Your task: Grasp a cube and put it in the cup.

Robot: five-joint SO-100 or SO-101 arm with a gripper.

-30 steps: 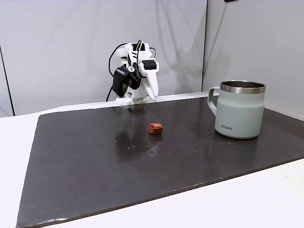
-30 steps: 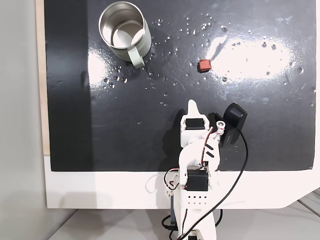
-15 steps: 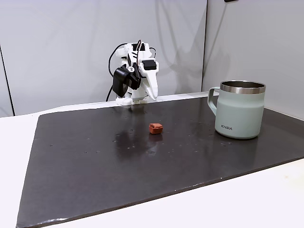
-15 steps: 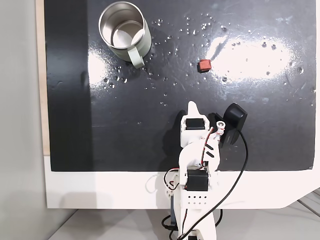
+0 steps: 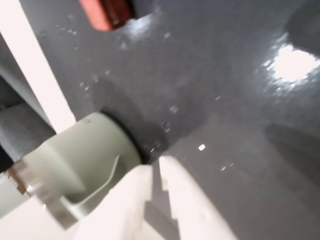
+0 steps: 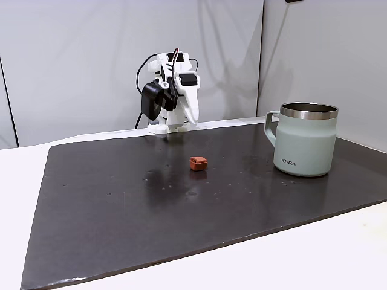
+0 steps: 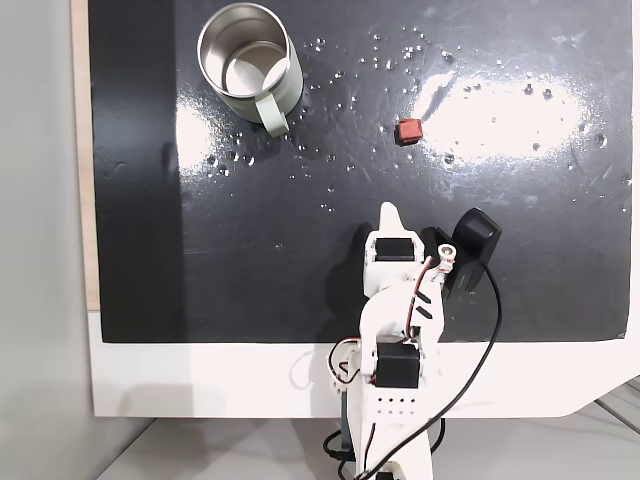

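Observation:
The tiny brick-red cube (image 6: pixel 198 163) lies alone near the middle of the dark mat, also seen in a fixed view from above (image 7: pixel 407 130) and blurred at the top left of the wrist view (image 5: pixel 107 12). The pale grey-green cup (image 6: pixel 305 140) stands upright and empty at the mat's right in a fixed view, top left from above (image 7: pixel 248 62), and lower left in the wrist view (image 5: pixel 85 155). My gripper (image 7: pixel 389 213) hangs folded near the arm's base at the mat's far edge (image 6: pixel 196 121), well short of the cube. Its fingertips (image 5: pixel 155 165) stand almost together, holding nothing.
The dark glossy mat (image 6: pixel 121 205) covers most of the white table (image 6: pixel 314 260), with pale walls behind. The arm's base (image 7: pixel 395 400) and a black cable (image 7: pixel 480 350) sit on the white strip past the mat's edge.
The arm has barely moved. Cube and cup have not moved.

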